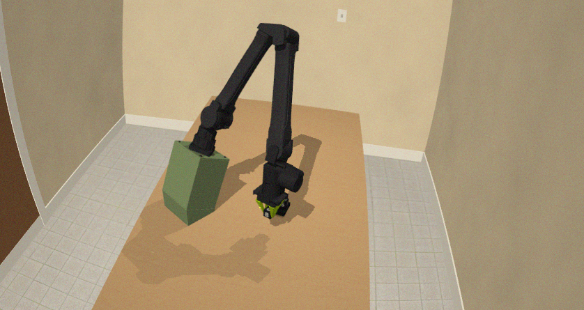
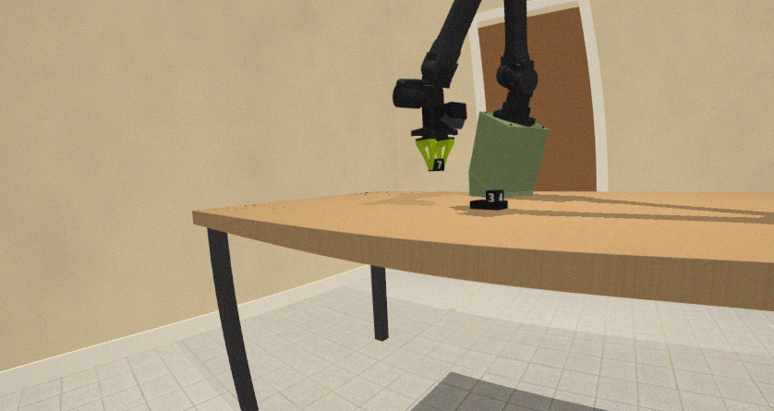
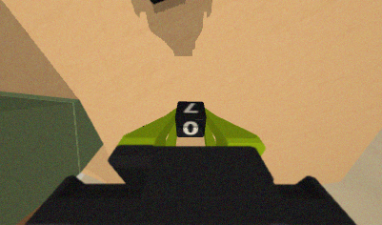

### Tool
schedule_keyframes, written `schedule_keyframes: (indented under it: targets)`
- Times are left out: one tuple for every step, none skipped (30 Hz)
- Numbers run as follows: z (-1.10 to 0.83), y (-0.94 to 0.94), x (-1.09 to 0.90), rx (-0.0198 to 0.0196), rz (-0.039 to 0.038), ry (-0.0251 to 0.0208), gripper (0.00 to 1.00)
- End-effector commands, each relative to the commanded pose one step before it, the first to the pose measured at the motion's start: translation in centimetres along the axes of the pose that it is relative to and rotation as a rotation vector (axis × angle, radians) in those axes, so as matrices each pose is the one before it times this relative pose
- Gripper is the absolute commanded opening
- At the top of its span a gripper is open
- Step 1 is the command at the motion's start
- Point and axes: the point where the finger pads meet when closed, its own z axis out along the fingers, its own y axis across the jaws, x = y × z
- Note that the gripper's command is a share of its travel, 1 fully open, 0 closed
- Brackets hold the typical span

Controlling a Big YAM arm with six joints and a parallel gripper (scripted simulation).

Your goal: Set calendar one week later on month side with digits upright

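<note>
My gripper (image 1: 267, 212) (image 2: 436, 166) (image 3: 191, 112) has its lime fingers shut on a small black cube (image 2: 439, 164) (image 3: 191, 120) and holds it well above the table. The cube shows a white 7 on a side face in the exterior view. The wrist view shows that 7 inverted, and a 0 on the face toward the gripper. The black tray (image 2: 478, 205) lies flat on the table, beyond and below the held cube. One black cube (image 2: 493, 196) stands in it, with a 3 and a 4 on its visible sides. The top view shows the tray partly, behind the fingers.
The green base block (image 1: 181, 177) (image 2: 509, 156) (image 3: 34, 143) stands near the tray and carries the arm. The wooden table (image 1: 323, 246) (image 2: 352, 218) has its edge toward the exterior camera. The tray lies mostly outside the wrist view, with only a dark bit at the top edge.
</note>
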Motion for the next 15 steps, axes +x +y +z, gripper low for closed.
schedule_keyframes:
  targets:
    - [-2.212, -0.787, 0.298, 0.02394, -0.01578, -0.00290, 0.25]
    - [-0.126, -0.052, 0.000, 0.00080, -0.00038, 0.00016, 0.25]
    - [-0.053, -0.032, 0.001, 0.00049, -0.00023, 0.00015, 0.25]
    - [-0.011, -0.017, 0.002, 0.00026, -0.00012, 0.00013, 0.25]
    - [-0.002, -0.011, 0.001, 0.00016, -0.00008, 0.00010, 0.25]
    - [0.433, 0.415, 0.171, -0.01552, 0.00715, -0.00107, 0.25]
    - [0.078, 0.075, 0.036, -0.00282, 0.00129, 0.00012, 0.25]
    - [-0.001, -0.183, 0.013, 0.00727, -0.00334, 0.00055, 0.25]
    - [0.000, -0.103, 0.007, 0.00401, -0.00184, 0.00029, 0.25]
    - [0.000, 0.000, 0.000, 0.00000, 0.00000, 0.00000, 0.25]
    - [0.000, 0.000, 0.000, 0.00000, 0.00000, 0.00000, 0.25]
    - [0.000, -0.001, 0.000, 0.00001, -0.00002, 0.00000, 0.25]
    - [-0.020, -0.011, -0.017, 0.00063, 0.00881, 0.00006, 0.25]
    - [-0.076, -0.038, -0.215, 0.00224, 0.01613, 0.00005, 0.25]
    - [-0.047, -0.006, -0.817, 0.00103, -0.00446, -0.00084, 0.25]
